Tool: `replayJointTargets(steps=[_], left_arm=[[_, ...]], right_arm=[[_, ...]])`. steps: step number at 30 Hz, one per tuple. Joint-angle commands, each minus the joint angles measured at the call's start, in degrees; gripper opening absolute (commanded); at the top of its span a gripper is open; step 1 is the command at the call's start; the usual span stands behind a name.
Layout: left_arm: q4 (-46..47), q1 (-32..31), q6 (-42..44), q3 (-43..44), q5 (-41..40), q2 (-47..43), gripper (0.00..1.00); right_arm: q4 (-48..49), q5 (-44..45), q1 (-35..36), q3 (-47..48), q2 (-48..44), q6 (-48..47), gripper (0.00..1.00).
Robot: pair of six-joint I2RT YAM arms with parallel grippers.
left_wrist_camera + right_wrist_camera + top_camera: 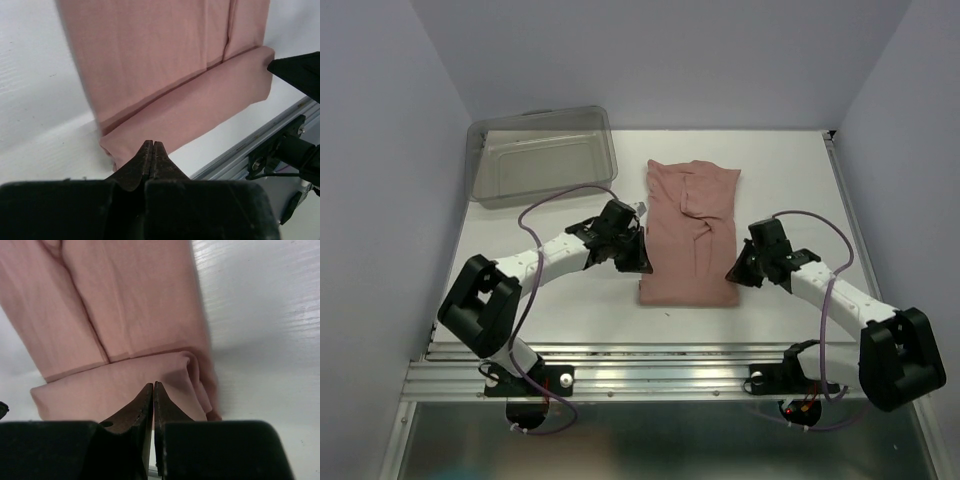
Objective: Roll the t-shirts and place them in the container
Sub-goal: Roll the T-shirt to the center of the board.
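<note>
Pink t-shirt (690, 225) lay mid-table, folded into a long strip running away from the arms, with the near end turned over into one low roll (200, 115). Left gripper (640, 262) sat at the roll's left end, right gripper (735, 272) at its right end. Left jaws were fully together, tips at the roll's edge, no cloth visible between them. Right jaws were pressed nearly together with only a hairline slit. Their tips overlapped the roll in the wrist view, and I couldn't tell if fabric was pinched.

Step in hand, as I read it, was the next turn of the roll. It was barely begun, since most of the strip was flat. Both ends needed to advance together, or the roll would likely skew into a cone. Right end (195, 375) looked looser, layers fanning out, so that wanted tucking first. Soft cotton would probably drag and bunch, so a light pull was called for.

Room: bare table (570, 300) ran down either side of the strip. Grey bin (540, 118) was well off at far left, clear of the rolling path. Far end of the strip carried uneven folds, a likely snag. Metal rail (620, 362) ran near, behind the roll, so the open direction was away from it.
</note>
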Motion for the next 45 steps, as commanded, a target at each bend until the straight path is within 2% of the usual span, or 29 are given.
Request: replayJointTargets(steps=[1,12,16,22,25,29,34,36,41,45], left_arm=[[3.24,-0.30,-0.54,0.48,1.53,2.99,0.00],[3.77,-0.30,1.04,1.17,1.80,5.99,0.00],[3.77,-0.30,1.74,3.11,1.36,6.42,0.00],[3.68,-0.04,2.71,7.76,-0.57,11.68,0.00],[4.65,0.05,2.80,9.00,-0.40,15.20,0.00],[6.84,0.05,1.40,7.95,-0.13,18.02,0.00],[6.68,0.22,1.21,6.63,-1.01,19.08,0.00],[6.41,0.57,1.30,5.93,-1.19,19.26,0.00],[6.15,1.28,1.39,5.05,-1.54,19.96,0.00],[6.06,1.54,1.92,5.22,-1.36,21.01,0.00]], right_arm=[[3.42,3.54,-0.24,1.51,2.16,-1.42,0.09],[0.97,8.39,-0.24,-7.55,3.40,4.82,0.01],[-0.18,8.22,-0.24,-5.97,0.07,3.07,0.01],[-1.15,7.43,0.29,3.32,-3.11,-0.97,0.05],[0.77,3.93,1.86,5.19,-1.36,-1.77,0.07],[3.85,2.94,9.14,5.63,2.06,-0.37,0.10],[7.46,-0.30,10.49,3.18,7.52,0.34,0.11],[7.47,0.83,10.49,1.94,8.93,0.43,0.11],[4.13,11.36,10.49,-4.02,7.36,4.29,0.11],[3.16,13.75,10.49,-6.85,6.12,7.19,0.11]])
